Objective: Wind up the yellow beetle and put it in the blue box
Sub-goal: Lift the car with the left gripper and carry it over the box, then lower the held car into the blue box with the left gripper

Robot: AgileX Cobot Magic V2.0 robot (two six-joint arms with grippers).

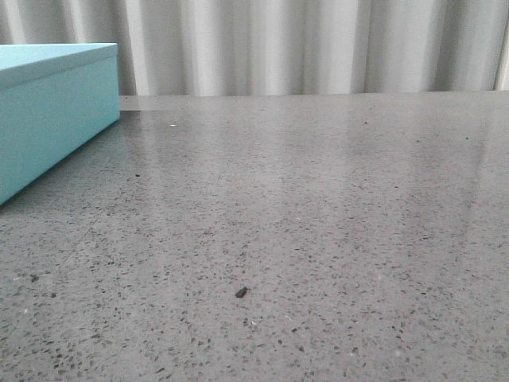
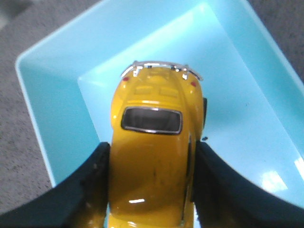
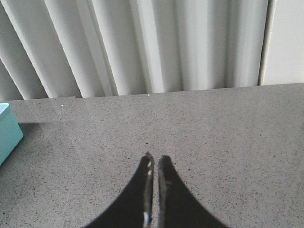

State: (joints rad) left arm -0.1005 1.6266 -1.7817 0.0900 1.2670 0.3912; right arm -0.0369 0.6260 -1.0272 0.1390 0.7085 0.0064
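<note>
Left gripper (image 2: 151, 190) is clamping the yellow beetle (image 2: 153, 152) by its flanks, one dark finger (image 2: 90, 190) pressed on each side of the body, roof and rear window facing the wrist camera. The car's chrome bumper end is pointing away from the fingertips, down toward the open blue box (image 2: 57, 123). The beetle is hanging over the box interior, floor showing past the bumper and walls ringing it on all sides; I can't tell whether it's touching the floor yet.

Right gripper (image 3: 154, 185) is sitting idle over the grey table (image 3: 228, 142), fingers nearly together with only a sliver between them, holding nothing. A corner of the box is showing off to one side of it, well apart.

Front view is showing only the box's outer side (image 1: 48, 119) and bare table (image 1: 318, 239); no arm or car visible there.

Judging: placing step, task looks near its end. To do it well:
- be lowering straight, keeping the car centred between the walls
- be getting the wheels near the floor before letting go, since a wound car may roll on release
- be opening the fingers just enough to clear the flanks, then lifting straight out so the pads aren't dragging it.
</note>
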